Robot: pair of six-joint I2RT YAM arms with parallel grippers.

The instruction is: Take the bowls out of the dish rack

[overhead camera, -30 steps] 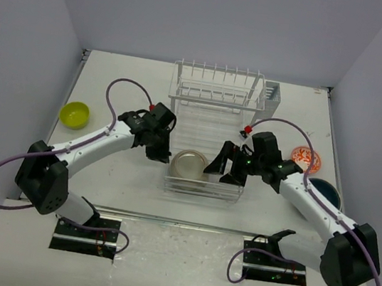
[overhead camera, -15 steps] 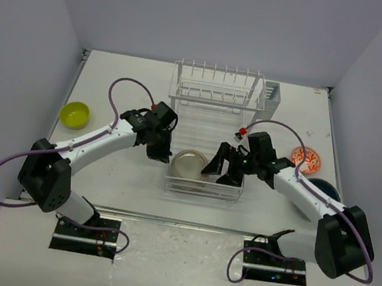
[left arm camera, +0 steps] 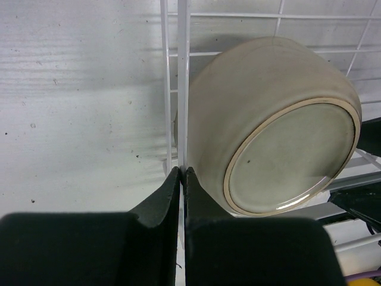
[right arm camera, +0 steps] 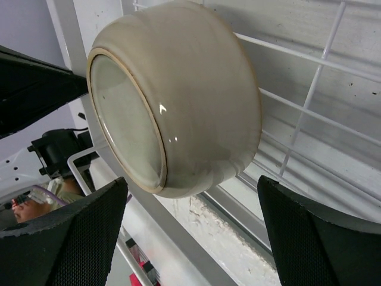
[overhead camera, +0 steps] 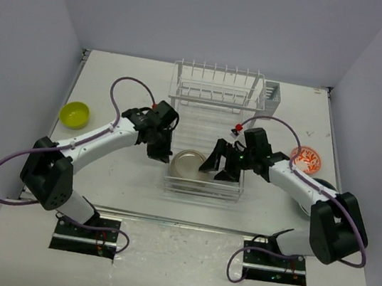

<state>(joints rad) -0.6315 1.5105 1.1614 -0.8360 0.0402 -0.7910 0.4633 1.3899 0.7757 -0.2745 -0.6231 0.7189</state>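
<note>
A beige-cream bowl (overhead camera: 189,164) lies upside down on the flat grid base of the white wire dish rack (overhead camera: 216,93), near its front left corner. My left gripper (overhead camera: 162,155) is shut, its tips at the rack's left edge wire (left arm camera: 184,89) just beside the bowl (left arm camera: 274,125). I cannot tell if it touches the wire. My right gripper (overhead camera: 220,167) stands open on the bowl's right side. In the right wrist view the bowl (right arm camera: 178,101) lies ahead between the wide-apart fingers (right arm camera: 65,238), untouched.
A yellow-green bowl (overhead camera: 74,113) sits on the table at the left. A white bowl with an orange-red pattern (overhead camera: 306,158) sits at the right, and a dark bowl (overhead camera: 324,185), partly covered by my right arm, is just in front of it. A grey caddy (overhead camera: 271,97) hangs on the rack's right.
My left gripper's fingers have closed fully beside the bowl. My right gripper has crept left, closer to the bowl, staying open.
</note>
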